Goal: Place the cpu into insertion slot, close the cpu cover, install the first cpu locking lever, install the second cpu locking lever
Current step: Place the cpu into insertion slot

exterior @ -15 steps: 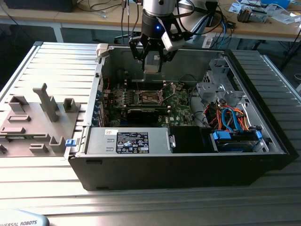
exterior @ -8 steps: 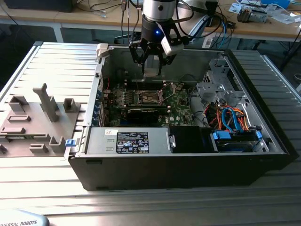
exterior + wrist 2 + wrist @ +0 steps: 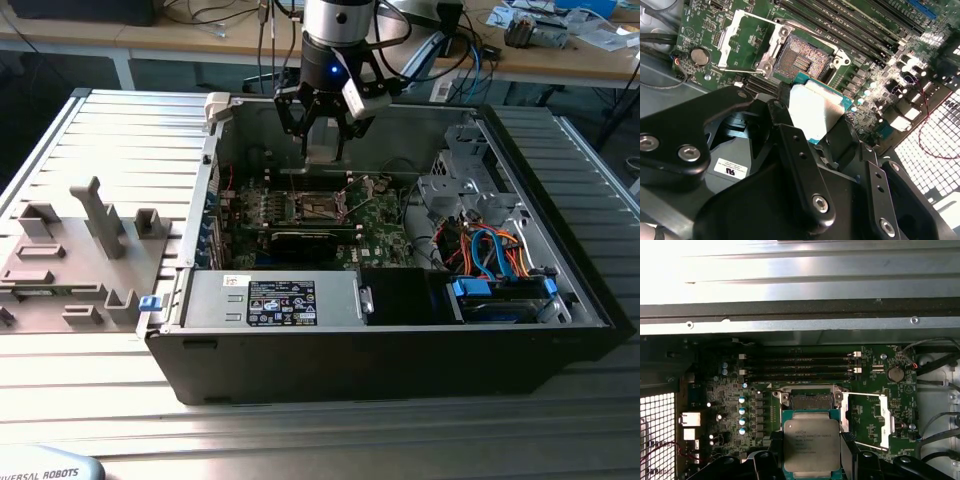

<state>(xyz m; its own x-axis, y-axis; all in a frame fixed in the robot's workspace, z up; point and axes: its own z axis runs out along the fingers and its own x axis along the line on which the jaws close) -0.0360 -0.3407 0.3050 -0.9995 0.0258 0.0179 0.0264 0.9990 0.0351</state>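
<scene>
While above the insertion slot (image 3: 799, 61), cpu (image 3: 811, 442) in the pinch of the end effector (image 3: 323, 150).

"UNIVERSAL ROBOTS", partly cut off, can be made out at the bottom left of the exterior view; otherwise only fine print on the power supply label (image 3: 281, 302), lower centre of the exterior view, and on the cpu (image 3: 811, 436).

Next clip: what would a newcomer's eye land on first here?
The gripper hangs inside the open computer case in the exterior view, shut on the cpu. Below it on the green board, the insertion slot lies bare, with the cpu cover swung open beside it.
</scene>
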